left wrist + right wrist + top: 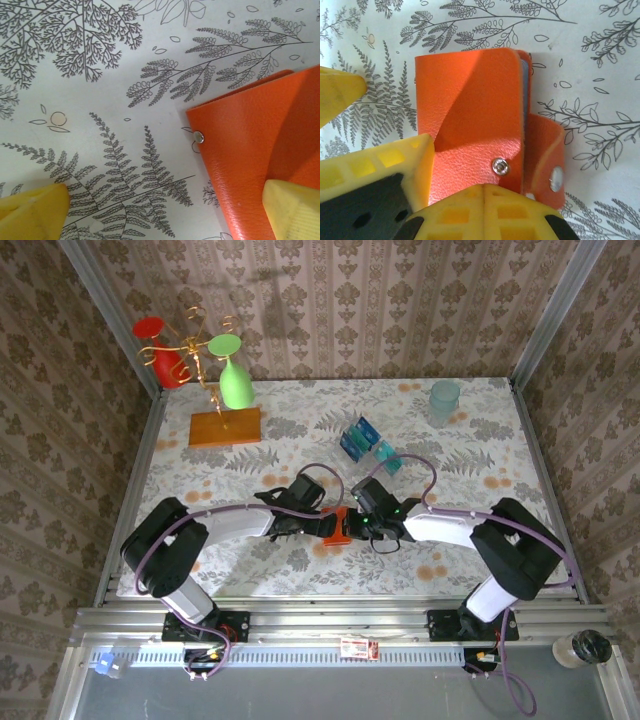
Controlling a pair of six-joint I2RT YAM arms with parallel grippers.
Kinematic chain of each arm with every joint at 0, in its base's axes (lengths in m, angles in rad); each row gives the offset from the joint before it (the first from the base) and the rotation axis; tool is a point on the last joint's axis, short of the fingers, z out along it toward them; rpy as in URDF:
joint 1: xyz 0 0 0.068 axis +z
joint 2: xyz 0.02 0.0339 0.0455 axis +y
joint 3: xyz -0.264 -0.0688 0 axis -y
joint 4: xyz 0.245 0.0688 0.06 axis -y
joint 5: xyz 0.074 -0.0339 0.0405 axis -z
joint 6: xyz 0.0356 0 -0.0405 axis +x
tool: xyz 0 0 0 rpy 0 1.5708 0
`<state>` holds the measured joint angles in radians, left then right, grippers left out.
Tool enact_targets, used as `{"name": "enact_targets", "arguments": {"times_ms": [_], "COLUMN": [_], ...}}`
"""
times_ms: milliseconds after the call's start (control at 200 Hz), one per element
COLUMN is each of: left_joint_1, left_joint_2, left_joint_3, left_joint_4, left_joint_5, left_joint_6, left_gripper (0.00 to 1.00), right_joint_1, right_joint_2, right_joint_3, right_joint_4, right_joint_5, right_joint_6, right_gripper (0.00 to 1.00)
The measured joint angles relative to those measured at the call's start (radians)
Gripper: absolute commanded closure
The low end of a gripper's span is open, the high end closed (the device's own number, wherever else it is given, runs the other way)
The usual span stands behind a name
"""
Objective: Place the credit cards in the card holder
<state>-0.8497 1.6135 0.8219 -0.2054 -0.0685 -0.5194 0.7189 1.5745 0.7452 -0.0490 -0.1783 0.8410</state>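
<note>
card holder: left gripper, 9 o'clock, jaws wide, empty; right gripper shut, tips on it; an uneven push could skid it.

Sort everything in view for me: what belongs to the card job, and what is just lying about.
Belongs to the job:
- card holder, orange-red, folded
- credit cards, dark blue and teal, lying together

Just lying about:
- wooden slab with its wire stand
- green glass
- red glass
- pale teal cup
</note>
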Motion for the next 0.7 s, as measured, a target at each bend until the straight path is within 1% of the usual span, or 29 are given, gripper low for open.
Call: {"name": "enact_targets", "arguments": {"times_ms": [200, 305, 420, 530, 700], "left_joint_1": [-0.001, -0.008, -0.024, -0.043, -0.066], "left_joint_2": [0.000, 0.002, 0.017, 0.034, 0.047], "left_joint_3": [0.004, 0.012, 0.037, 0.059, 0.078], "left_joint_4": [-0.018, -0.031, -0.056, -0.077, -0.098], "left_joint_5": [-0.019, -0.034, -0.064, -0.097, -0.142], "left_joint_6": [0.010, 0.023, 0.044, 0.061, 0.073], "left_gripper": [0.00, 0.00, 0.00, 0.00, 0.00], "right_joint_1": [-0.076, -0.111, -0.124, -0.126, -0.126], "right_joint_2": [-0.104, -0.122, -0.122, -0.115, -0.075], "right_joint_3": [0.004, 0.024, 0.035, 0.041, 0.059], "right_joint_4": [-0.072, -0.115, -0.149, -0.174, -0.191], "right_joint_5": [-0.008, -0.008, -0.008, -0.009, -0.016], "right_joint_6": [-0.005, -0.021, -0.036, -0.056, -0.069], "right_gripper": [0.98, 0.97, 0.91, 0.80, 0.75]}}
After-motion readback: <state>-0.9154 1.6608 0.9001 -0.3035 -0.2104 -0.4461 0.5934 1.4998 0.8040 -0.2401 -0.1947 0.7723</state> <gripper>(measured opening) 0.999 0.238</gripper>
